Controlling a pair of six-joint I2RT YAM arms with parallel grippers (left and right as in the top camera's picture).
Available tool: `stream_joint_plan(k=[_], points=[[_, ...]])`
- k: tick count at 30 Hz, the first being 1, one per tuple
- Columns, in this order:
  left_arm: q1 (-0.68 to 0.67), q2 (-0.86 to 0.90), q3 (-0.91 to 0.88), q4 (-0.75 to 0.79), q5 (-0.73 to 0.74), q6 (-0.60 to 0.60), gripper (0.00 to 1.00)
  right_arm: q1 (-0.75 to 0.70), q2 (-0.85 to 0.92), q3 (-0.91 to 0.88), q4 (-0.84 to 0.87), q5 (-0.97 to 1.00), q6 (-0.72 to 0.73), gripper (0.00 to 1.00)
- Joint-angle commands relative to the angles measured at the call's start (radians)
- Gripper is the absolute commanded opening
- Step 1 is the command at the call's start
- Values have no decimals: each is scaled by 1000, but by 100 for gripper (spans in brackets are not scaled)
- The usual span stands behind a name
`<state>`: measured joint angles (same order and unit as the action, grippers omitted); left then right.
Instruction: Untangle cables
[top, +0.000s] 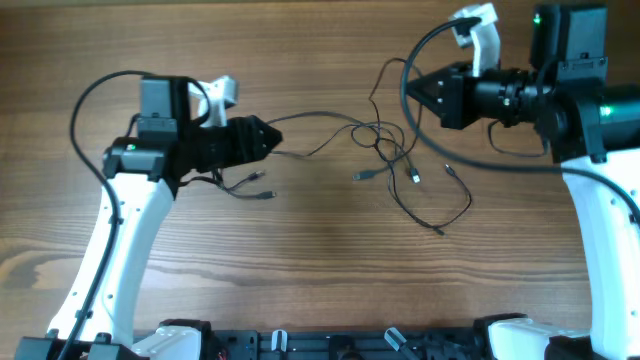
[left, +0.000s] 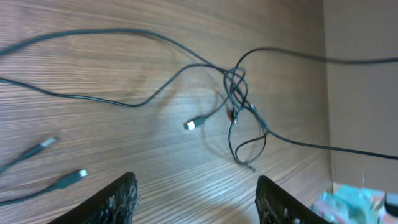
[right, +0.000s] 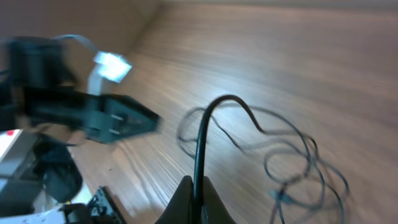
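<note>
Overhead, centre of frame: thin black plug-ended cables (top: 385, 140) lie in loose tangle on brown wood-grain bench (top: 300, 260). Strands trail toward left, one loop sags toward lower right. At centre left, left claw (top: 275, 140) released, jaws spread with nothing between them, tip just beside one trailing strand. At upper right, right claw (top: 410, 88) clenched on single black strand arcing from its tips down into tangle. Two loose plug ends (top: 266, 194) rest below left arm.

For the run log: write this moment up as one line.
left tool: open, empty | right tool: shut on black cable | cable tangle: not yet undone, on wooden table
</note>
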<state>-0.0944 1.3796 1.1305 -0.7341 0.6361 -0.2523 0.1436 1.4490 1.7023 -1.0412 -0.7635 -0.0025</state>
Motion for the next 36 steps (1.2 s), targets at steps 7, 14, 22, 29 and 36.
stream_joint_plan(k=[7,14,22,29,36], points=[[-144,79,8,65,3,-22,64,54,-24,123,184,-404,143,4],[-198,92,8,127,21,-46,63,54,-24,123,250,-450,197,4],[-198,92,8,211,149,-109,61,54,-24,123,244,-450,197,4],[-207,198,8,213,145,-138,34,54,-24,123,243,-450,197,4],[-134,224,8,89,-106,-137,4,24,-24,123,133,-100,201,4]])
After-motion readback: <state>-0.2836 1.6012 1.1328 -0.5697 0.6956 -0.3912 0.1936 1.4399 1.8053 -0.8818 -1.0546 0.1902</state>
